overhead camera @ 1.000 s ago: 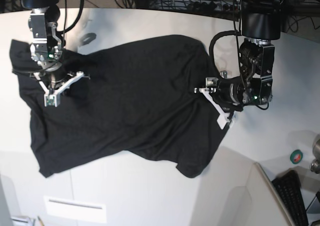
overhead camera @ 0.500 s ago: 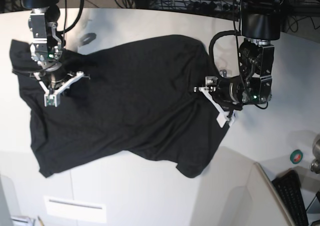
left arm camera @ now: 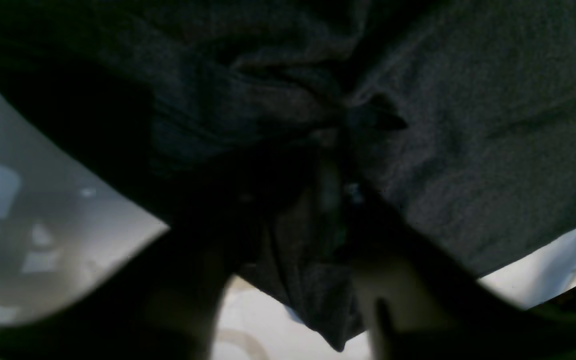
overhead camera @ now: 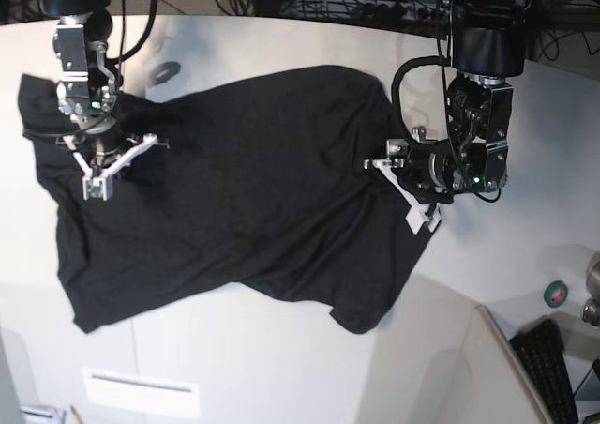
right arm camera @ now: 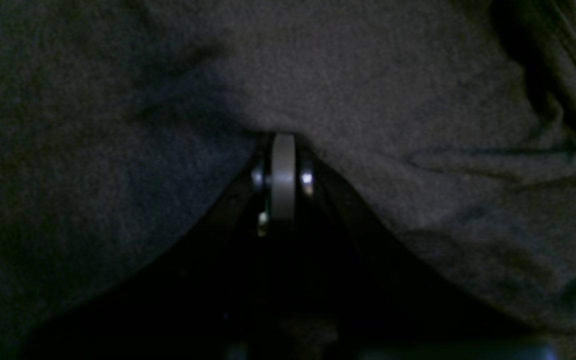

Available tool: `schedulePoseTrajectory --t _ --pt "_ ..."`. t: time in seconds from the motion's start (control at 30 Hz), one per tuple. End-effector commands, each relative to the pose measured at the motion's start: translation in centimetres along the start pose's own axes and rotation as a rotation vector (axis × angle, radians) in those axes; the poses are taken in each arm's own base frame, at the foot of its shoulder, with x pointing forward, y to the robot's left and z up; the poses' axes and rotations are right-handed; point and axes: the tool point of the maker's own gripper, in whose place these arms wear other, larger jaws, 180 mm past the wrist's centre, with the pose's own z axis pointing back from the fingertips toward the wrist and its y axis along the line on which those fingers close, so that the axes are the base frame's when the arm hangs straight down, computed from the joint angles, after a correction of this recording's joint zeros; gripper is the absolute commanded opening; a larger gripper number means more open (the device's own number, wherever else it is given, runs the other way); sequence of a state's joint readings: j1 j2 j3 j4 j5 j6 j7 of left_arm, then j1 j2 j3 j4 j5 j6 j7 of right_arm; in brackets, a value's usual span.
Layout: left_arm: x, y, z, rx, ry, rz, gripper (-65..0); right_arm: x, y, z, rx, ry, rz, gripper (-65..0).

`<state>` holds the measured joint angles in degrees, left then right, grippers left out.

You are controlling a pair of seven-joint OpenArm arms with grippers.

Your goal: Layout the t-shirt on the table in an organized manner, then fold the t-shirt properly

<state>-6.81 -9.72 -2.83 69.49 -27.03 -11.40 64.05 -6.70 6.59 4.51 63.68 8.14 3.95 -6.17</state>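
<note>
The black t-shirt lies spread, wrinkled and plain side up, on the white table. My left gripper is at the shirt's right edge. In the left wrist view its fingers are closing on a bunched fold of the t-shirt. My right gripper rests on the shirt's upper left part. In the right wrist view its jaws stand together at the tip, with the t-shirt tented up around them. The print is hidden.
A green tape roll and a keyboard sit at the right front. A small dark ring lies on the table behind the shirt. Cables run along the back edge. A white label is at the front left.
My left gripper's jaws are closing on the shirt's right edge and the wrist has shifted slightly down. The right arm and the shirt stay as they were.
</note>
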Motion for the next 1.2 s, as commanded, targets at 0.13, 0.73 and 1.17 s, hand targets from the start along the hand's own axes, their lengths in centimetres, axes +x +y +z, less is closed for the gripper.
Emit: schedulePoseTrajectory --t 0.13,0.73,1.17 --pt "2.3 -0.9 1.1 -0.012 -0.061 -0.024 -65.0 -1.9 -0.5 0.2 -0.012 0.083 0.004 -65.0" --pt "-0.3 3.8 8.0 0.115 -0.158 0.013 -65.0 -2.1 -0.7 0.2 -0.015 0.086 0.005 -65.0" --pt "-7.5 7.5 10.6 0.220 -0.121 0.112 -65.0 -2.1 -0.5 0.2 -0.013 0.086 0.003 -65.0"
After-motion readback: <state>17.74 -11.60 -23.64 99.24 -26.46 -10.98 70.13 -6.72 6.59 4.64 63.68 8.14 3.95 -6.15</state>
